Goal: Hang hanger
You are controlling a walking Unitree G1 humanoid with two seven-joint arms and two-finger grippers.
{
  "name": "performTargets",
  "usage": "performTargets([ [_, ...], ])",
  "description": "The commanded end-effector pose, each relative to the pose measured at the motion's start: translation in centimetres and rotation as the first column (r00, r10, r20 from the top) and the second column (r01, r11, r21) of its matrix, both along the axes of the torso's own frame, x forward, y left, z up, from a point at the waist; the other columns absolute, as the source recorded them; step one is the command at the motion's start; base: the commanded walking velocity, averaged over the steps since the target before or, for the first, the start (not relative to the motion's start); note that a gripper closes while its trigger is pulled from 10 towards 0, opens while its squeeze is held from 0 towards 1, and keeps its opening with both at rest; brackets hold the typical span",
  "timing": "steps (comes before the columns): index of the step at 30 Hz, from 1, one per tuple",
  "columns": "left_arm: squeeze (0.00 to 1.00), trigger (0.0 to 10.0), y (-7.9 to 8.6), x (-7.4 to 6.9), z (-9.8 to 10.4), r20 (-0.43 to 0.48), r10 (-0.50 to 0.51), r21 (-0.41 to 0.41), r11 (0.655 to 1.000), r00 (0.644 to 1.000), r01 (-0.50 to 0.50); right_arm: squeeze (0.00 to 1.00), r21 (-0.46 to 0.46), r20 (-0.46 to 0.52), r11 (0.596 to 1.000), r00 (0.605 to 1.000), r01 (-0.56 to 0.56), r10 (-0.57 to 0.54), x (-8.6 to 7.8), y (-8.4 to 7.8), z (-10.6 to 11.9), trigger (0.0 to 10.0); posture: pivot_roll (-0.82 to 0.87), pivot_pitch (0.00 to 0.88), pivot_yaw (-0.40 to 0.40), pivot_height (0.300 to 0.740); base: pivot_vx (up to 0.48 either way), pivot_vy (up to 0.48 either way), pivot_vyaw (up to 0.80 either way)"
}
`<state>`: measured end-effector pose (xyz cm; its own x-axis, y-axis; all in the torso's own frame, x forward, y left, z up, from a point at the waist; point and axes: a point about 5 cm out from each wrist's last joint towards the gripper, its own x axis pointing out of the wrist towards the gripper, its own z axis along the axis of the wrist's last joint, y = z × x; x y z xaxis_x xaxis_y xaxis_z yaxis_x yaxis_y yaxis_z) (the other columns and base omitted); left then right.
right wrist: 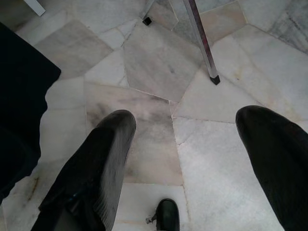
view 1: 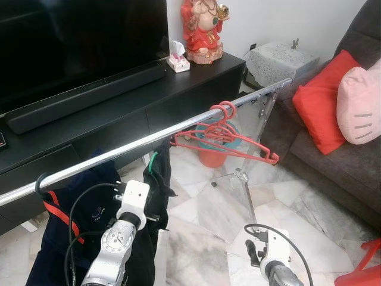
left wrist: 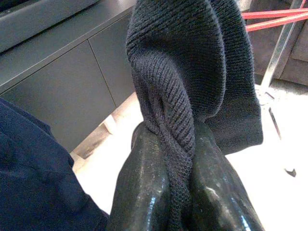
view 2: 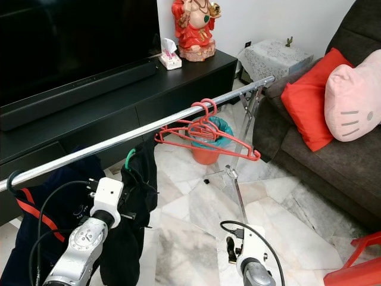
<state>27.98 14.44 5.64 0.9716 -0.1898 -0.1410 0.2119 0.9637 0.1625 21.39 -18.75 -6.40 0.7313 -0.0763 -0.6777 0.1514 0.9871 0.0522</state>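
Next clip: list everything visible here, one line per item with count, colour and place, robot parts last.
Rail: one, silver, running across the scene before the TV unit.
Red hangers: a bunch, count unclear, hooked on the rail toward the sofa.
Black garment: one, held by the left end effector, its green hook free below the rail.
Navy garment: one, red trim, hanging at the rail's left.
TV unit: one, black, behind the rail.
Soundbar: one, black, on the unit.
Statue: one, red, on the unit.
Bucket: one, orange, on the floor.
Sofa: one, grey.
Cushions: one red, one pink, on the sofa.
Left end effector: shut on the black garment.
Right end effector: open, above the marble floor.
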Motion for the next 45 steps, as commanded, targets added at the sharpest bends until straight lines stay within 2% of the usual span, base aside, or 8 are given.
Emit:
performTargets([
  [1, 0.0, 10.0, -0.12, 0.09, 0.05, -0.002, -0.013, 0.027, 1.0, 1.0, 0.013, 0.0, 0.002, -0.009, 1.0, 1.0, 0.0, 0.0, -0.28, 0.08, -0.18, 10.0, -0.02, 0.0, -0.005, 0.74, 0.0, 0.0, 0.0],
  [21, 0.0, 10.0, -0.13, 0.07, 0.02, -0.008, -0.014, 0.025, 1.0, 1.0, 0.015, 0.0, -0.014, 0.001, 1.0, 1.0, -0.02, 0.02, -0.13, 0.06, -0.05, 10.0, -0.01, 0.0, -0.005, 0.74, 0.0, 0.0, 0.0],
  [30, 0.0, 10.0, -0.13, 0.07, 0.03, -0.01, -0.02, 0.026, 0.999, 1.0, 0.02, 0.0, -0.022, 0.0, 1.0, 1.0, -0.014, 0.014, -0.11, 0.05, -0.04, 10.0, -0.01, 0.0, -0.004, 0.74, 0.0, 0.0, 0.73],
  [45, 0.0, 10.0, -0.12, 0.07, 0.08, -0.01, -0.023, 0.023, 0.999, 1.0, 0.023, 0.0, -0.016, -0.001, 1.0, 1.0, -0.005, 0.005, -0.1, 0.06, -0.05, 10.0, -0.01, 0.0, -0.004, 0.74, 0.0, 0.0, 0.0],
])
